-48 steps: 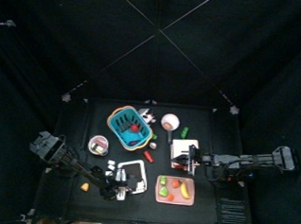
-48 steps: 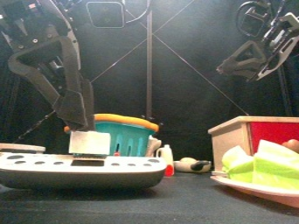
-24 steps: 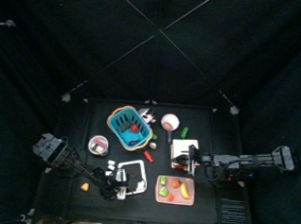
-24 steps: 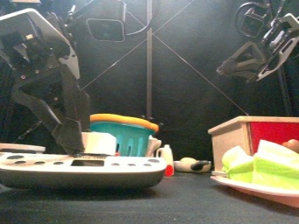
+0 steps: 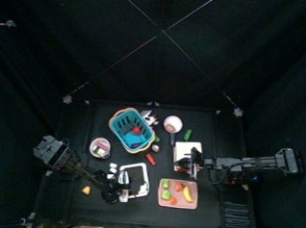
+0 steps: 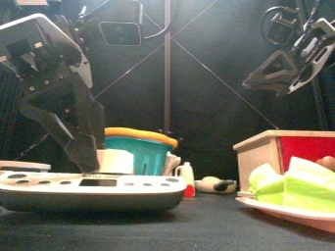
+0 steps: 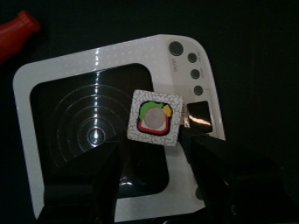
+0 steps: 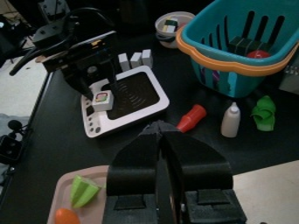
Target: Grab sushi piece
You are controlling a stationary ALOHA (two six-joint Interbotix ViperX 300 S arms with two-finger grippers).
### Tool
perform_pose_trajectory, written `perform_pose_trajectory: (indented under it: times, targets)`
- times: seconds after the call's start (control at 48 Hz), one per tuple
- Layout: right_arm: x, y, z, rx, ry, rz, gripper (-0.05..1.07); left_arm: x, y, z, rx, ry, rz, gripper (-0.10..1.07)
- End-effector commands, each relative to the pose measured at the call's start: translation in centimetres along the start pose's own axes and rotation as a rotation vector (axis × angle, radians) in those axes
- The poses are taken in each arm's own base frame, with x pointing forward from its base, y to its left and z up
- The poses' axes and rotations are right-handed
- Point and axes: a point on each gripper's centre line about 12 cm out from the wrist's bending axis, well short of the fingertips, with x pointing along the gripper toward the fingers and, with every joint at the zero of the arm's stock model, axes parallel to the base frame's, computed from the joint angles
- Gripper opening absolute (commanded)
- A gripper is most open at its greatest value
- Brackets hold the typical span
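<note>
The sushi piece (image 7: 156,120) is a small square bit with a white rim and a green, red and orange middle. It lies on the button side of the white flat device (image 7: 52,79), also seen in the right wrist view as the sushi piece (image 8: 100,99). My left gripper (image 7: 173,156) hangs open right over the device, its two jaws wide apart, with one tip against the side of the piece. In the front view the piece shows by the left gripper (image 6: 86,157). My right gripper (image 8: 163,133) is shut on nothing, raised at the table's right side (image 6: 281,74).
A teal basket (image 5: 129,127) stands behind the device (image 5: 131,174). A pink plate (image 5: 178,192) with green food and a wooden box (image 6: 281,152) sit at the front right. A red piece (image 8: 193,115), a white bottle (image 8: 232,120) and a tiny orange piece (image 5: 86,190) lie around.
In the front view the left arm has tilted and shifted over the device; the white piece seen between its jaws a second ago is still in sight. The right arm has stayed still.
</note>
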Motion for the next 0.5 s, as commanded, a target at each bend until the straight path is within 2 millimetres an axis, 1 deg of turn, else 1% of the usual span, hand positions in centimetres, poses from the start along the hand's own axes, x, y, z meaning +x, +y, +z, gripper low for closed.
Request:
perform_pose_trajectory:
  times: [0.0, 0.188, 0.292, 0.479]
  targets:
    - [0.04, 0.18, 0.78, 0.004, -0.027, 0.005, 0.03, -0.81, 0.1, 1.12, -0.001, -0.04, -0.006, 0.93]
    - [0.03, 0.2, 0.71, 0.005, -0.025, 0.006, 0.04, -0.08, 0.23, 1.05, 0.039, -0.041, 0.013, 0.92]
    - [0.07, 0.24, 0.74, 0.01, -0.025, 0.007, 0.03, 0.0, 0.22, 1.08, 0.044, -0.042, 0.015, 0.91]
    - [0.35, 0.39, 0.66, 0.077, -0.017, 0.007, 0.03, -0.11, 0.36, 1.08, 0.051, -0.045, 0.022, 0.85]
